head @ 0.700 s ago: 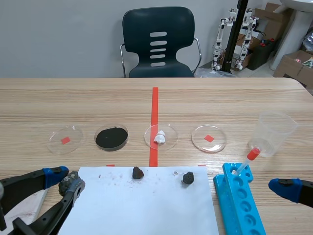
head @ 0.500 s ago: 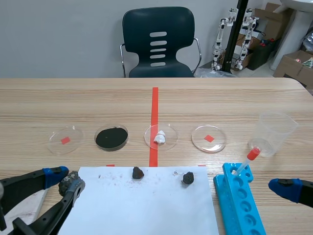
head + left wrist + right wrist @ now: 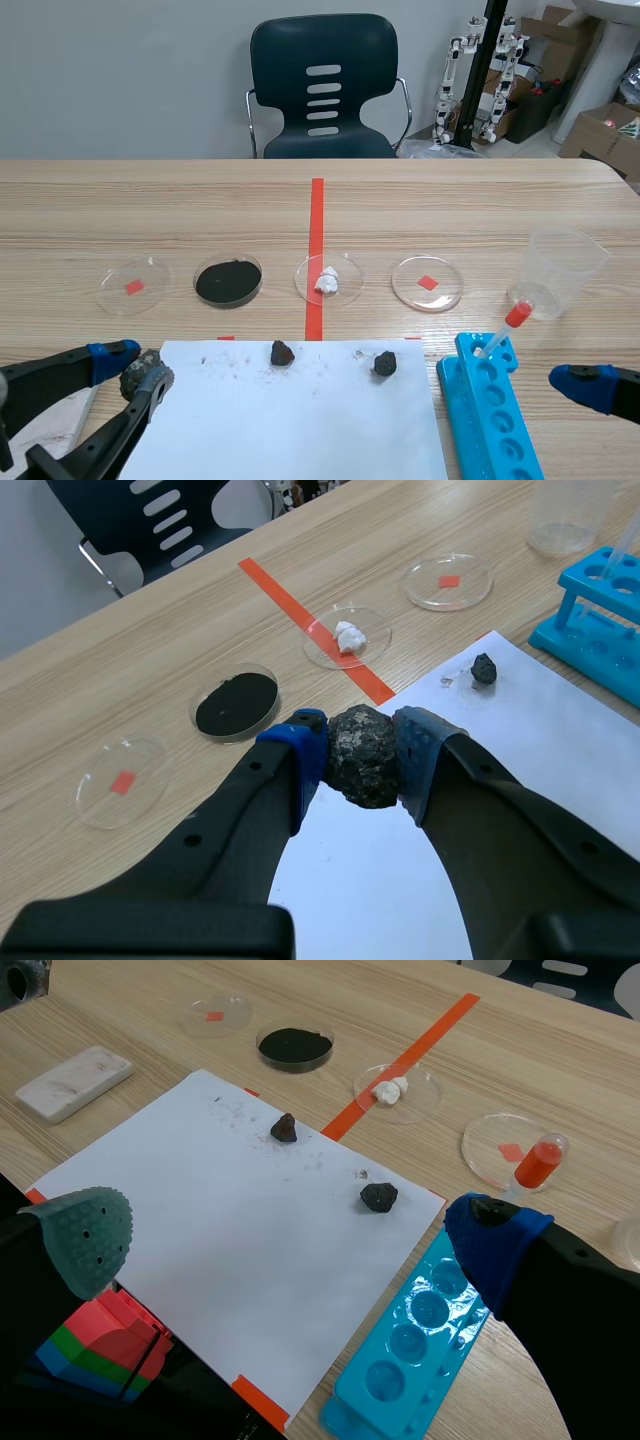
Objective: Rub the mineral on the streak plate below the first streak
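- Scene view: the left gripper (image 3: pixel 134 372) sits low by the far left corner of the white paper (image 3: pixel 290 425). It squeezes the mineral (image 3: pixel 146 376), a bumpy grey-black rock, between its two fingers
- The streak plate (image 3: pixel 58 420) is a white slab on the table (image 3: pixel 200 205). It lies just beside the paper, partly hidden under the left arm
- A little brown rock (image 3: pixel 281 352) and a little black rock (image 3: pixel 385 364) sit near the far edge of the paper, apart from each other
- Past the paper, four round dishes stand in a row: the first clear dish (image 3: pixel 115 292), one with black powder (image 3: pixel 228 282), one with a white lump (image 3: pixel 326 281), and the last clear dish (image 3: pixel 446 290)
- A blue rack (image 3: pixel 495 415) lies beside the paper with a red-topped dropper (image 3: pixel 506 328) in it, and a clear cup (image 3: pixel 563 272) stands near
- The right gripper (image 3: pixel 585 386) is low by the rack; only one blue pad shows here
- Left wrist view: the mineral is pressed tight between the two blue pads, over the edge of the paper
- Right wrist view: the right gripper's fingers stand wide apart with nothing between them, above the paper and the rack
- The streak plate lies flat past the paper's far side, with faint grey marks on it, and the mineral does not touch it
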{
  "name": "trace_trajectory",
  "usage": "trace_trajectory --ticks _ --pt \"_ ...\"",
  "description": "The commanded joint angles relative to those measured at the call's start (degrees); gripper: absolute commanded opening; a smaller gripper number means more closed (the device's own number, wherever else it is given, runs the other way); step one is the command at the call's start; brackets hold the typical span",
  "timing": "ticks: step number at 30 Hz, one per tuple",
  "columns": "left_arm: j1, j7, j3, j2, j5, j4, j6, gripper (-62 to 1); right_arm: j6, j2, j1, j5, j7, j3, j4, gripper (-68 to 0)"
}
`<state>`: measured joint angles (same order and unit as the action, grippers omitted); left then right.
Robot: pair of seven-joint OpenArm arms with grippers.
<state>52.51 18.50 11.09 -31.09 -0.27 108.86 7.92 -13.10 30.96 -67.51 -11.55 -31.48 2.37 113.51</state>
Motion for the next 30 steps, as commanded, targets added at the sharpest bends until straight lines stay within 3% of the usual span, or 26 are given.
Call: trace_trajectory --ticks 1,18,20,24,30 --pt "-0.2 1.0 0.1 0.5 -0.3 1.0 0.3 -52.4 -0.2 0.0 0.0 -0.4 -0.9 -0.2 1.4 0.4" --pt "-0.3 -0.6 0.1 0.8 -0.8 1.0 0.2 -52.4 -0.2 0.0 0.0 -0.4 -0.9 -0.2 1.4 0.4" --pt "-1.3 -4.1 0.1 0.8 -3.3 1.0 0.1 -52.4 -0.2 0.0 0.0 -0.4 -0.9 -0.2 1.4 0.4" --pt "-5.7 -18.9 0.1 0.9 -8.9 0.8 0.0 -52.4 -0.2 0.0 0.0 -0.4 -0.9 -0.2 1.4 0.4" --pt "-12.3 -38.5 0.1 0.9 -13.3 0.7 0.0 -52.4 -0.2 0.0 0.0 -0.4 -0.9 -0.2 1.4 0.4"
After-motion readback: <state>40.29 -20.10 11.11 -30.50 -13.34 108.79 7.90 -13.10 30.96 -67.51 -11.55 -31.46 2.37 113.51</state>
